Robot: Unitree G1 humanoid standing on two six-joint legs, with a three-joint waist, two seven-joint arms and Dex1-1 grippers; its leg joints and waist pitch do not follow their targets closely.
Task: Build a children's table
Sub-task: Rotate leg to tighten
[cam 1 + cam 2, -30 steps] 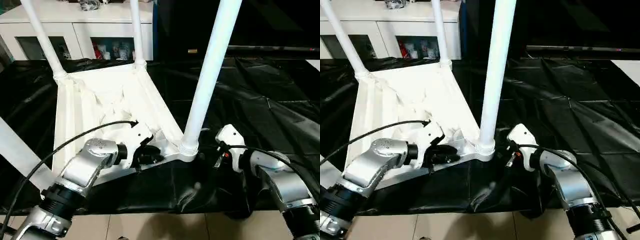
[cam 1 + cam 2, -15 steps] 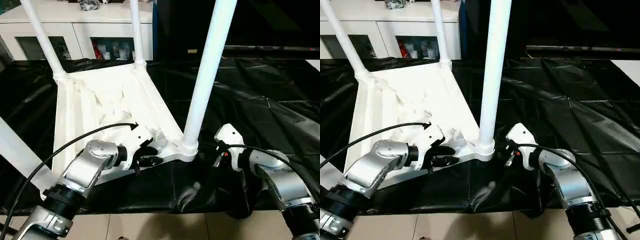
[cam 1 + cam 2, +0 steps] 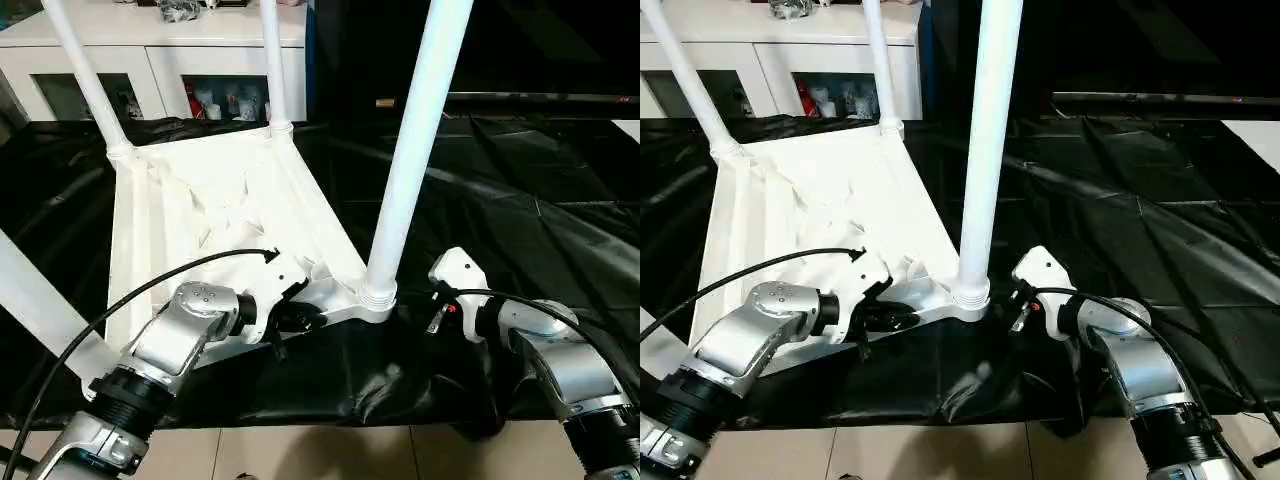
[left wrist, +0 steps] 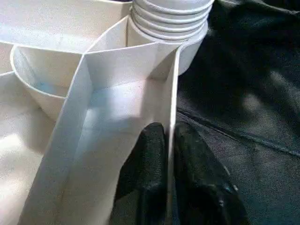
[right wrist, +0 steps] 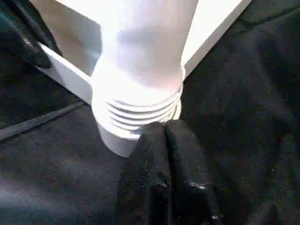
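Observation:
The children's table lies upside down, its white ribbed tabletop (image 3: 200, 200) on the black cloth. All four white legs stand up from its corners, the near right leg (image 3: 405, 170) being the closest. My left gripper (image 4: 169, 140) is shut on the tabletop's thin near rim, one black finger on each side, just beside that leg's socket. In the left eye view the left gripper (image 3: 290, 318) sits at the near edge. My right gripper (image 5: 164, 133) is shut with nothing between its fingers, its tips against the ribbed collar (image 5: 140, 115) at the leg's base.
The black-draped work table (image 3: 520, 220) spreads to the right, its front edge just below my arms, with floor (image 3: 300, 450) in front of it. A white glass-door cabinet (image 3: 150, 50) stands behind. A black cable (image 3: 120, 300) arcs over my left forearm.
My left gripper has closed on the tabletop's near rim. The right arm and the legs have hardly moved.

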